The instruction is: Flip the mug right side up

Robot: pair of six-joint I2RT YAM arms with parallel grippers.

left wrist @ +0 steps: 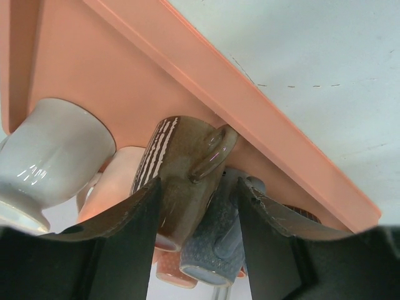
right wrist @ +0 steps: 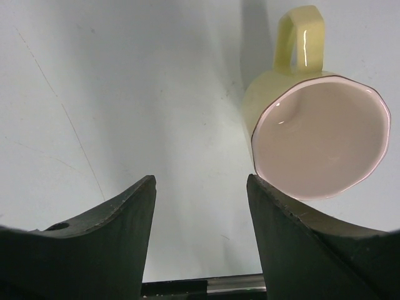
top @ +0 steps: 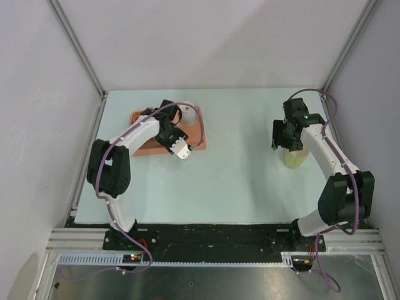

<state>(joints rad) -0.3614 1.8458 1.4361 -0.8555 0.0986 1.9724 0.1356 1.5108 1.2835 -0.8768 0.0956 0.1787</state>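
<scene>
Two arms, top view: the left one reaches over an orange tray (top: 199, 134) at the back left of the surface (top: 237, 169); the right one stands at the right side, well apart from it.
Left tool, top view: left tool (top: 175, 115) sits above the tray, just beside a white mug (top: 189, 114).
Right tool, top view: right tool (top: 289, 140) hangs over a yellow mug (top: 297, 158) that stands on the surface.
Mugs, left wrist: a brown mug (left wrist: 181, 156), a white mug (left wrist: 53, 150), a pink mug (left wrist: 109, 187) and a blue mug (left wrist: 215, 240) are crowded together at the tray (left wrist: 112, 69).
White mug, left wrist: its foot faces the camera and its wide end faces the tray.
Brown mug, left wrist: it lies between the fingers with its handle turned to the right finger; which end is up I cannot tell.
Left tool, left wrist: its jaws are apart and straddle the brown mug, with a gap showing on the handle side.
Yellow mug, right wrist: it is upright, its mouth open to the camera and its handle pointing away.
Right tool, right wrist: right tool (right wrist: 200, 184) has its jaws spread with only bare surface (right wrist: 125, 94) between them; the yellow mug (right wrist: 322, 137) sits just outside the right finger.
</scene>
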